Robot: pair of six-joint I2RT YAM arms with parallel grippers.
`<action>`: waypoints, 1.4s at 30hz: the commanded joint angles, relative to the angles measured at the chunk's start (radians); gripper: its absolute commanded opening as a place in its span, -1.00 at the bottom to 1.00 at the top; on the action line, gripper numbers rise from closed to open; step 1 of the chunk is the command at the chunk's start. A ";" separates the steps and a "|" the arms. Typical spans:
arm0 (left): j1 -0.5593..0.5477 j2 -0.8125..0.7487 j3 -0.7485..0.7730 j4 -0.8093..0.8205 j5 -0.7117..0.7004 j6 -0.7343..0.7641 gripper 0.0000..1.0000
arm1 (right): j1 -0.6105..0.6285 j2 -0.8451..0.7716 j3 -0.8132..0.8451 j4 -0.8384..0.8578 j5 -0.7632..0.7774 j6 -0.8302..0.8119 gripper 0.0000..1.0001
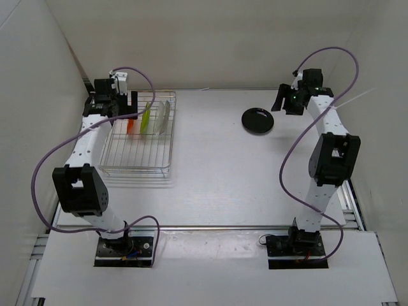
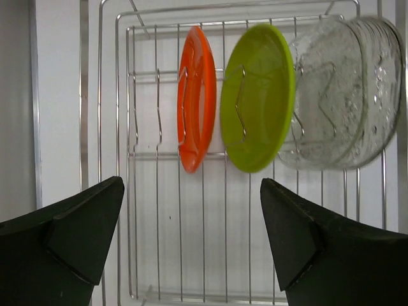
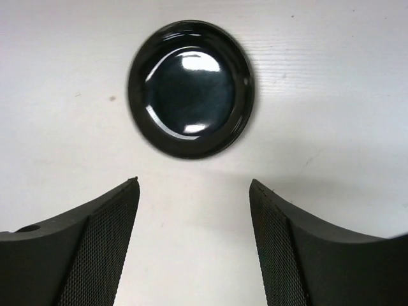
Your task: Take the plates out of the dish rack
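Black plate is laid flat outside the dish rack, probably unloaded; left gripper and right gripper are spread empty.

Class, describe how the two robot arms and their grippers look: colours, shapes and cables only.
Both the left arm and right arm have white links, black joint housings and black base plates. A purple cable loops along each. The left gripper and right gripper have black tapering pointed fingers; the right's show a fine mesh texture.
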 commanded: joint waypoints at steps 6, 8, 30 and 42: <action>0.067 0.192 0.207 0.037 0.159 0.003 0.93 | 0.003 -0.209 -0.137 -0.027 -0.062 -0.061 0.47; 0.076 0.256 0.250 0.014 0.170 0.003 0.84 | 0.003 -0.223 -0.150 -0.027 -0.062 -0.071 0.47; 0.048 0.379 0.301 -0.037 0.191 -0.017 -0.49 | 0.063 -0.280 -0.196 -0.027 -0.062 -0.073 0.47; 0.028 0.313 0.342 -0.055 0.176 -0.065 -0.79 | 0.063 -0.280 -0.214 -0.027 -0.053 -0.073 0.47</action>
